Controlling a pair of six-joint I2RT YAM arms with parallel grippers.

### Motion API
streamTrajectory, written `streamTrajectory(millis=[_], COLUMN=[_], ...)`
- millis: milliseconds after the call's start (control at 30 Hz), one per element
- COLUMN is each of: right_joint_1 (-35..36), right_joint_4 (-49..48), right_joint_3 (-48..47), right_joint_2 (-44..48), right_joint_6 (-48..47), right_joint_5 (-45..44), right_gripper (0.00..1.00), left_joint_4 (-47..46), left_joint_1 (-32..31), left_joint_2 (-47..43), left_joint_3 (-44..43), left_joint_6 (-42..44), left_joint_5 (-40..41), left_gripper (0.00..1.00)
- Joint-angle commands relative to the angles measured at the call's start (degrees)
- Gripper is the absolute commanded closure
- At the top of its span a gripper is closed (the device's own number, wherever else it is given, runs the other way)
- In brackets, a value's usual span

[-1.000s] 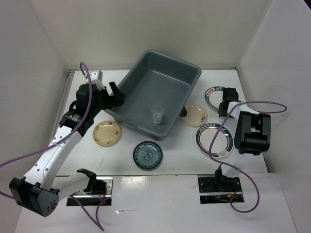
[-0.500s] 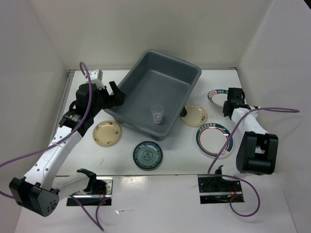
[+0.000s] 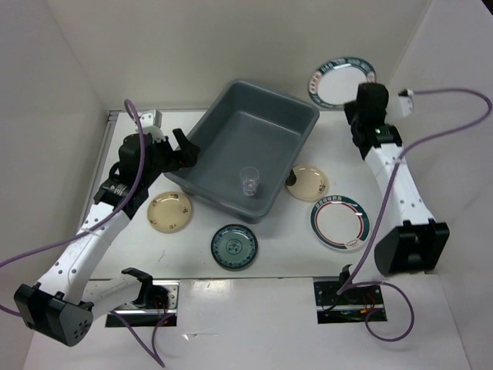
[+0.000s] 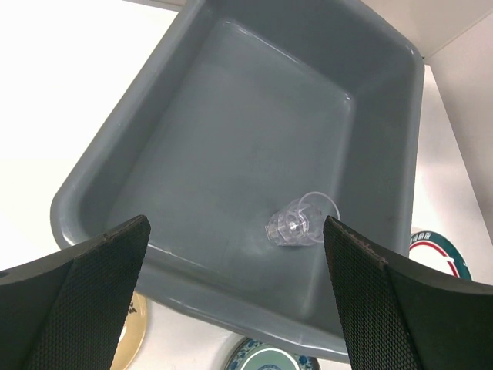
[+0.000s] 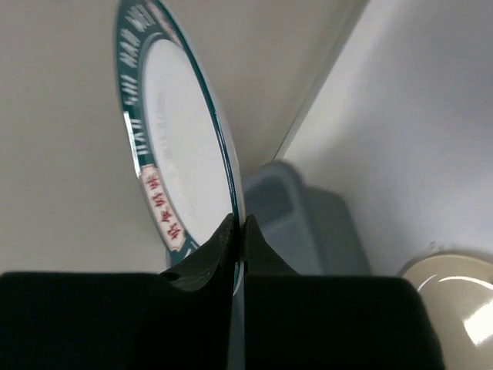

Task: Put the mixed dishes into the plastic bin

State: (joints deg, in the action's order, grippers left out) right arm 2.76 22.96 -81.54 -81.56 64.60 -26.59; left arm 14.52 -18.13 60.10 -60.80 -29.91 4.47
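– While my right tool (image 5: 237, 231) is clamped on a plate's rim, four more plates lie flat on the worktop (image 3: 285, 254). Nearest me is the dark teal patterned plate (image 3: 234, 247), with a beige plate (image 3: 169, 211) to its left and a banded plate (image 3: 340, 223) to its right. A second beige plate (image 3: 308, 182) lies just beside the plastic bin (image 3: 304, 127).
– And in the bin?
– Only one clear cup (image 3: 249, 182), standing by the near wall. My left tool (image 4: 235, 223) hovers at the bin's left side, its fingers wide apart and empty.
– Which step is this?
– Carrying, I judge. The raised plate (image 3: 341, 81) is white with a green-and-red band. I hold it on edge, high beyond the bin's far right corner.
– What next?
– I swing it left over the bin, lower it, tilt it flat, then part the fingers gently. It looks thin and hard, so a drop could chip it.
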Motion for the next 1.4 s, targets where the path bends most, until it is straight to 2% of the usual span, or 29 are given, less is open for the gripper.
streamTrajectory(millis=[0,33,133,433,600,1000,1067,1100,1133,1200,1233,1333,1367], right_joint_1=[4.17,4.7,7.07,11.91,13.75,14.9,14.9,14.9,14.9,14.9,14.9,14.9,14.9], right_joint_4=[1.09,2.95,8.92,15.97,18.17,20.71,22.73,22.74,23.61,23.62,23.62,24.76,24.76], right_joint_3=[-12.28,-14.85,-21.9,-29.9,-34.2,-41.14,-42.82,-43.96,-43.97,-44.59,-44.59,-45.72,-45.73], right_joint_2=[-8.33,-13.75,-22.29,-35.5,-42.87,-52.99,-55.27,-55.81,-55.81,-56.43,-56.43,-55.73,-54.94], right_joint_6=[-11.23,-12.55,-16.34,-23.03,-24.34,-24.34,-24.34,-24.87,-24.87,-24.87,-24.87,-25.4,-26.01], right_joint_5=[8.28,12.48,17.78,26.58,27.91,28.26,28.26,28.26,28.26,27.74,27.73,26.15,26.15], right_gripper=[0.99,0.99,0.99,0.99,0.99,0.99,0.94,0.89,0.78,0.76,0.67,0.59,0.53], left_joint_4=[-3.71,-3.71,-3.71,-3.71,-3.71,-3.71,-3.71,-3.71,-3.71,-3.71,-3.71,-4.24,-4.24], left_joint_1=[0.29,0.29,0.29,0.29,0.29,0.29,0.29,0.29,0.29,0.29,0.29,0.29,0.29], left_joint_2=[-2.26,-2.87,-4.19,-5.34,-5.34,-5.34,-5.34,-5.34,-5.34,-5.34,-5.34,-5.34,-4.82], left_joint_3=[1.29,1.29,1.82,2.96,3.49,4.02,4.02,4.02,4.02,4.02,4.02,4.02,4.02], left_joint_6=[1.17,0.65,0.64,0.12,0.12,-0.41,-0.41,-0.41,-0.41,-0.41,-0.41,-0.41,-0.41], left_joint_5=[-0.78,-0.78,-0.78,-0.78,-0.78,-0.25,-0.25,-0.25,0.27,0.28,0.28,0.28,0.28], left_gripper=[0.0,0.0,0.0,0.0,0.0,0.0,0.0,0.0,0.0,0.0,0.0,0.0,0.0])
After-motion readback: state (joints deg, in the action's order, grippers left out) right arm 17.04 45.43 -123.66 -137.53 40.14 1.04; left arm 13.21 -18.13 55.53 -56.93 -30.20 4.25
